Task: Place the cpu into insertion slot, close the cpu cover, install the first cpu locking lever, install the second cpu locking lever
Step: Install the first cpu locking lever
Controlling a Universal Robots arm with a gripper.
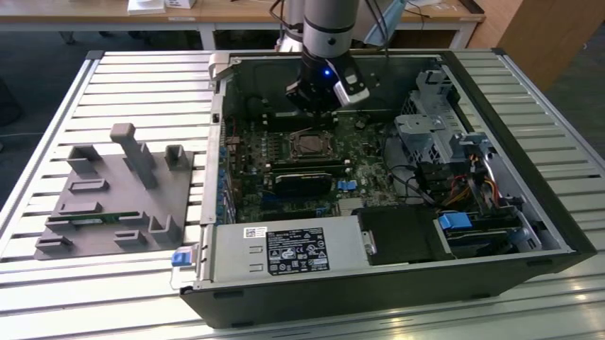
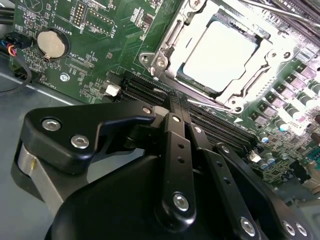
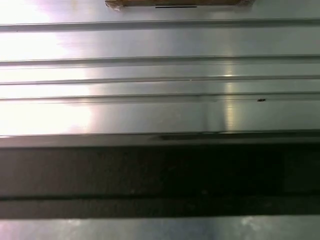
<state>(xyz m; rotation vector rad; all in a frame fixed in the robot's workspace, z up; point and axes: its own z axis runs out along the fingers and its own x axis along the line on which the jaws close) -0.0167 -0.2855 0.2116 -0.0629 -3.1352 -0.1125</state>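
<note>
In the second wrist view the cpu point(image 2: 220, 55), a pale silvery square, lies in the insertion slot point(image 2: 155, 62). The silvery cpu cover point(image 2: 260, 75) lies flat around it as a frame. One thin metal locking lever point(image 2: 210, 105) runs along the socket's edge nearest my fingers, and another rod point(image 2: 280, 9) runs along the opposite edge. My black gripper point(image 2: 172, 102) is shut with nothing seen between its fingers, its tips just short of the nearer lever. In the exterior view the gripper point(image 1: 317, 106) hangs inside the open computer case just behind the socket point(image 1: 309, 145).
The open case point(image 1: 529, 212) stands on a slatted metal table point(image 1: 85, 297). Around the socket are memory slots point(image 2: 225, 130), a black module point(image 1: 302, 184), a drive cage point(image 1: 430, 134) and cables point(image 1: 416, 184). A grey fixture point(image 1: 113, 191) stands at the exterior view's left. The first wrist view faces table slats point(image 3: 160, 110).
</note>
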